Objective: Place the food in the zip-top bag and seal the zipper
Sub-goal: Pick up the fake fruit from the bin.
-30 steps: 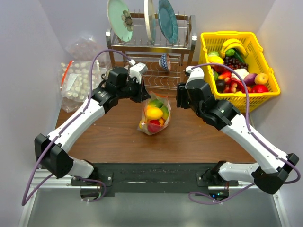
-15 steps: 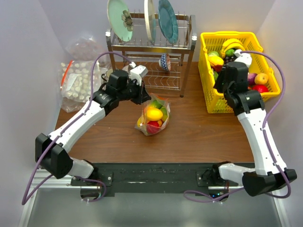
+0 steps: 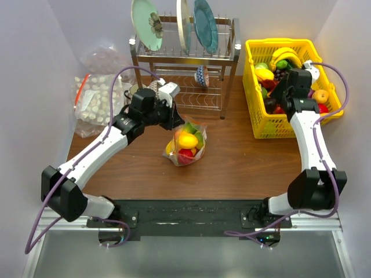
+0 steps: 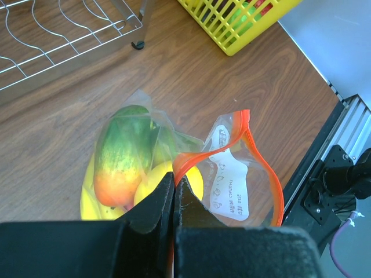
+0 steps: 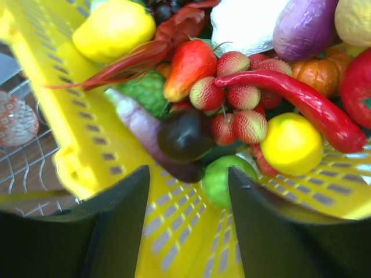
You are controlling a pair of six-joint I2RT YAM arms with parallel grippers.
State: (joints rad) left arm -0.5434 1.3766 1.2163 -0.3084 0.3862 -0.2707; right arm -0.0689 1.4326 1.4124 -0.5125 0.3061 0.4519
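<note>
The zip-top bag [image 3: 186,142] stands on the brown table with food inside: a green-orange piece [image 4: 119,153], yellow pieces [image 4: 194,180] and something red low down [image 3: 186,154]. Its mouth gapes, and the red zipper [image 4: 258,159] curves round a white label [image 4: 232,185]. My left gripper [image 4: 175,180] is shut on the zipper's near edge and holds the mouth up. My right gripper [image 5: 188,174] hangs open over the yellow basket [image 3: 253,92], with nothing between its fingers. Below it lie a green round fruit [image 5: 223,180], a dark plum [image 5: 185,134] and a yellow lemon [image 5: 290,143].
A metal dish rack [image 3: 226,55] with plates stands at the back middle, a small patterned bowl [image 3: 201,75] on its lower shelf. A larger clear bag of pale lumps [image 3: 95,98] lies at the back left. The basket's wall [image 5: 174,231] is close under the right fingers.
My right arm has swung from beside the bag to above the basket, and its jaws have spread wider. The left gripper has kept its grip, with the bag nearly still.
</note>
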